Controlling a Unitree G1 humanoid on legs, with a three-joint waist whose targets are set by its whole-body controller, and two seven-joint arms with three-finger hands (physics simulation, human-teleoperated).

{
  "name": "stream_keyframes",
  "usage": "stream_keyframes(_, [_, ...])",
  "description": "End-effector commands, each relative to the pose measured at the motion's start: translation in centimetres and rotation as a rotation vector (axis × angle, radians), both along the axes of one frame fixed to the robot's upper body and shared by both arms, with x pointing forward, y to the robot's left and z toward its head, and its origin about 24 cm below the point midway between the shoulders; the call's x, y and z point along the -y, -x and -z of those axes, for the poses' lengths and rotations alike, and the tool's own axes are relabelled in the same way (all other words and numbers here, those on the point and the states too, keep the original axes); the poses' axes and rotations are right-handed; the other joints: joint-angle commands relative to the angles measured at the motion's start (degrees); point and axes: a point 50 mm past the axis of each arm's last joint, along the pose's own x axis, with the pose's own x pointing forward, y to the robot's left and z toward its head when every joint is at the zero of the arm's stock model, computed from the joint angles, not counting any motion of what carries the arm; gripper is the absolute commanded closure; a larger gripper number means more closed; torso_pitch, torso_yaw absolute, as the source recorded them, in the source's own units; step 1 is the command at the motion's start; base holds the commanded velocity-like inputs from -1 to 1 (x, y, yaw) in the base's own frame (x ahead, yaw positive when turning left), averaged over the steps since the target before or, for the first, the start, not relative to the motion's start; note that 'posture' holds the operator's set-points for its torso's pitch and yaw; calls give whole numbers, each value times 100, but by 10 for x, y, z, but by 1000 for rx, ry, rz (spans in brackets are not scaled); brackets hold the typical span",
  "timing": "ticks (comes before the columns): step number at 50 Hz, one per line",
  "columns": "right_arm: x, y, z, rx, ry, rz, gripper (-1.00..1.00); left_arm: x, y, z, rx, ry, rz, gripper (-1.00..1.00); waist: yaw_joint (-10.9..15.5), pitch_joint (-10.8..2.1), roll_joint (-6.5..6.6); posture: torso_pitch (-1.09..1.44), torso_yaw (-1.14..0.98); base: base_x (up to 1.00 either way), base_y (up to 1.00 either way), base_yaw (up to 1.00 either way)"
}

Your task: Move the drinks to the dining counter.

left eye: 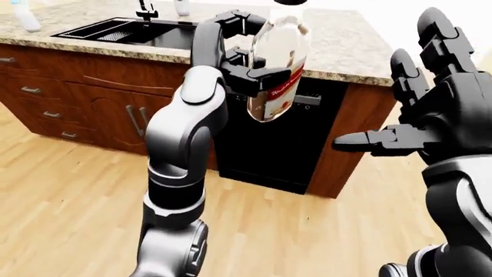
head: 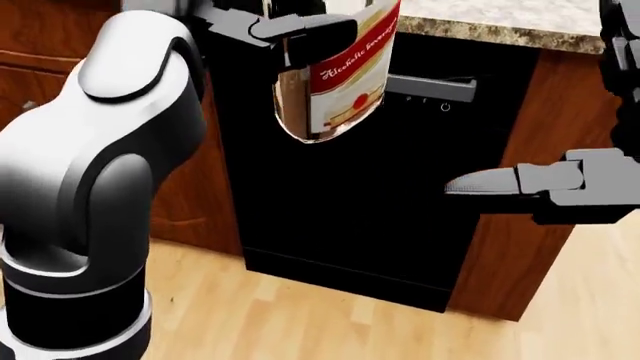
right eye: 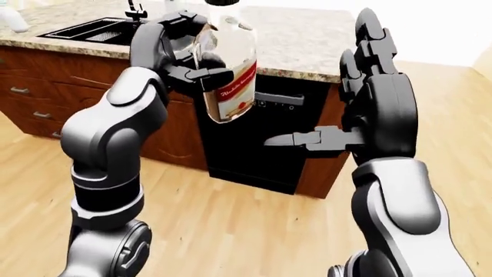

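Observation:
A clear drink bottle [left eye: 275,69] with a red-and-white label hangs tilted in the air, above the dishwasher's face. My left hand [left eye: 247,68] is shut round its middle, and dark fingers [head: 290,30] cross the label in the head view. The bottle's cap is cut off at the top of the left-eye view. My right hand [left eye: 400,98] stands open to the right of the bottle and apart from it. Its fingers [right eye: 369,40] point up, its thumb [head: 490,181] points left, and it holds nothing.
A granite-topped counter [left eye: 338,46] runs across the top of the left-eye view, with a black sink [left eye: 131,32] and a faucet [left eye: 145,8]. Below it are a black dishwasher [left eye: 269,156] and wooden drawers [left eye: 69,98]. A white object [left eye: 27,17] stands on the counter's far left. Wood floor lies below.

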Motion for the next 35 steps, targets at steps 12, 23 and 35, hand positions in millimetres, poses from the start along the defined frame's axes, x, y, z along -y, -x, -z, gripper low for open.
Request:
stream_keyframes(12, [2, 6, -17, 100, 6, 30, -100, 6, 16, -40, 168, 32, 43, 100, 78, -35, -713, 0, 0, 75, -1, 0])
stream_keyframes(23, [1, 8, -16, 102, -17, -2, -100, 7, 17, -42, 172, 32, 44, 100, -8, -449, 295, 0, 0, 4, 0, -33])
stream_keyframes(35, [0, 7, -16, 103, 7, 15, -100, 6, 18, -42, 175, 32, 44, 100, -63, -169, -506, 0, 0, 0, 0, -52])
